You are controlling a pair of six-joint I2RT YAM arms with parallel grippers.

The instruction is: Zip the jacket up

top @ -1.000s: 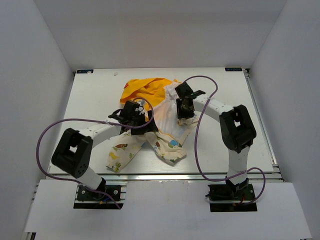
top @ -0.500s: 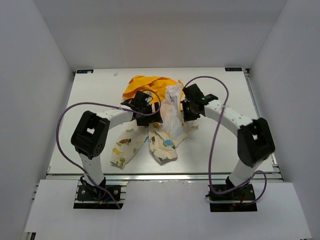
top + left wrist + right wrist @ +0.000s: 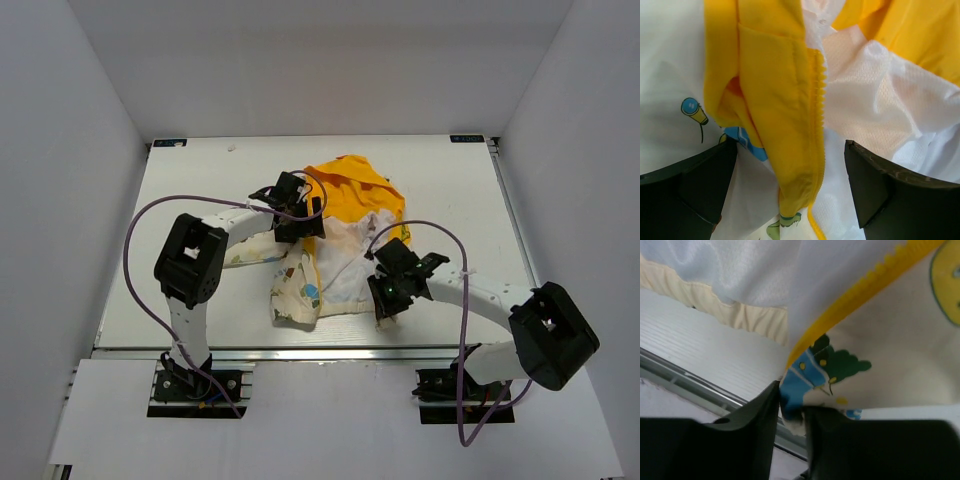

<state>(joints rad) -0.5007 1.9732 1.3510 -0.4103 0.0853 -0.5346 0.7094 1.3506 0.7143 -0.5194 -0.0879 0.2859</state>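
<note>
The jacket [image 3: 335, 265] lies crumpled mid-table, cream with animal prints, its yellow-orange hood [image 3: 355, 185] at the far side. My left gripper [image 3: 297, 222] is over the jacket's left-centre. In the left wrist view it [image 3: 790, 192] is open, its fingers [image 3: 687, 192] wide apart on either side of the yellow zipper strip [image 3: 775, 100], with white mesh lining to the right. My right gripper [image 3: 383, 300] is at the jacket's near right corner. In the right wrist view it [image 3: 792, 412] is shut on the printed hem corner [image 3: 805, 375] below the yellow zipper teeth [image 3: 865, 287].
The white table [image 3: 190, 190] has white walls on three sides. A metal rail [image 3: 320, 350] runs along the near edge, close under my right gripper [image 3: 685, 377]. Purple cables [image 3: 140, 225] loop over both arms.
My right gripper has moved from the jacket's far right toward the near edge, pulling the jacket out and rightward. My left gripper has moved a little farther back and right.
</note>
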